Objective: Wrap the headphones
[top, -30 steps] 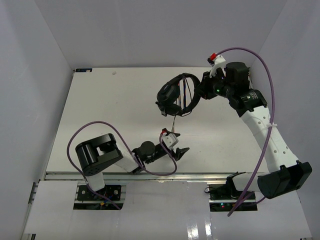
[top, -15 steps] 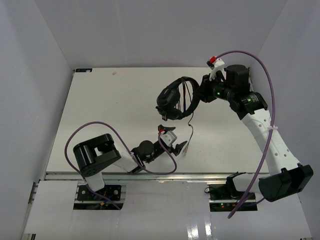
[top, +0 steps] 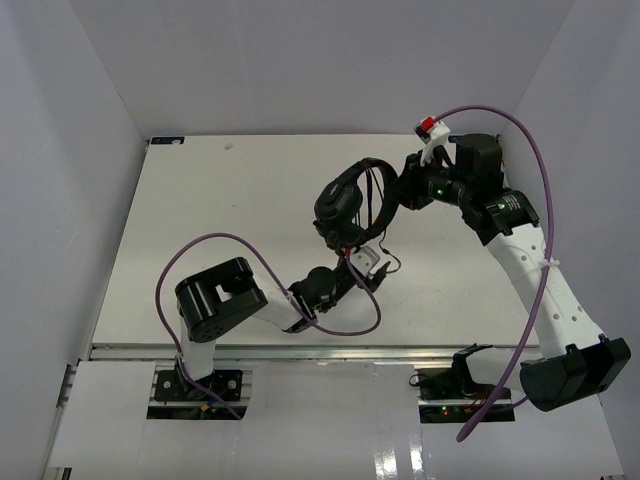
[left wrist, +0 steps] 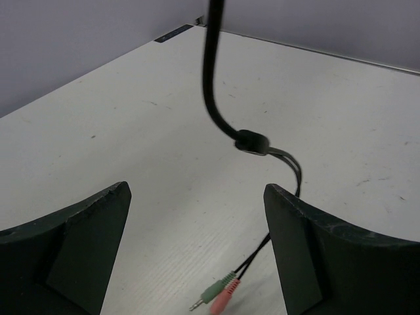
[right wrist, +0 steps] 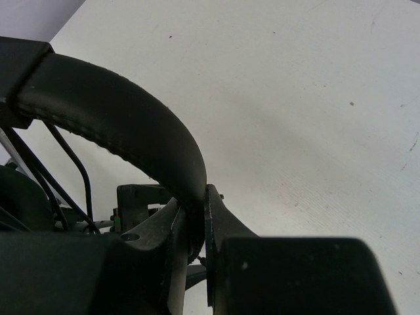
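A white worktop [top: 200,220] is enclosed by pale walls. The headphones [top: 345,200] are held above it, with the headband [right wrist: 118,111] pinched in the closed right end effector [top: 402,190]. Their cable [left wrist: 213,98] hangs down directly ahead of the left end effector [left wrist: 197,190], whose jaws are spread wide with nothing held. The plugs [left wrist: 220,292] appear to hang above the worktop between them.

black headphones [top: 337,205], green and seemingly pink plugs [left wrist: 220,291], white table [top: 220,220]
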Robot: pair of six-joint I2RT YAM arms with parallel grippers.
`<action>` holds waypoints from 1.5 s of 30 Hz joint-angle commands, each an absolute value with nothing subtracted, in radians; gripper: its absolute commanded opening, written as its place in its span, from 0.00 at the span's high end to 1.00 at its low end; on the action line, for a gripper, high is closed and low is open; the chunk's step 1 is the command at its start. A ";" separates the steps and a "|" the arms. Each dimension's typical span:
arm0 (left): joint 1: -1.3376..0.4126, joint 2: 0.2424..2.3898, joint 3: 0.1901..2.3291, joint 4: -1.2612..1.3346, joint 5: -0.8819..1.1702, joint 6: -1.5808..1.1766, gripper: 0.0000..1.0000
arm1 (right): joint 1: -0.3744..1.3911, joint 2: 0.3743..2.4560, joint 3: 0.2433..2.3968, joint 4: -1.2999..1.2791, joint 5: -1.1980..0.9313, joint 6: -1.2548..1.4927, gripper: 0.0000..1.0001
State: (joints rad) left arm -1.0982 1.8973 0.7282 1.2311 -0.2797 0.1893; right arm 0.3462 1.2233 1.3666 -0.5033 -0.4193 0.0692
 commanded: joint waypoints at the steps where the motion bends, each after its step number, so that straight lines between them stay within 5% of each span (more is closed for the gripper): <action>1: -1.094 1.870 0.698 1.258 -0.342 0.210 0.08 | 0.339 1.187 1.367 -0.429 -0.463 0.104 0.92; 12: -1.091 1.870 0.618 1.331 -0.005 0.089 0.08 | 0.341 1.187 1.364 -0.428 -0.462 0.101 0.92; 28: -1.068 1.937 0.758 1.240 -0.085 0.088 0.13 | 0.340 1.165 1.351 -0.420 -0.475 0.103 0.92; 30: -1.068 1.948 0.774 1.235 -0.082 0.079 0.19 | 0.340 1.163 1.350 -0.420 -0.476 0.104 0.92; 37: -1.068 1.968 0.765 1.252 -0.095 0.059 0.66 | 0.339 1.158 1.357 -0.421 -0.492 0.108 0.92; 45: -1.065 1.954 0.710 1.298 -0.083 0.034 1.00 | 0.336 1.130 1.351 -0.419 -0.557 0.119 0.92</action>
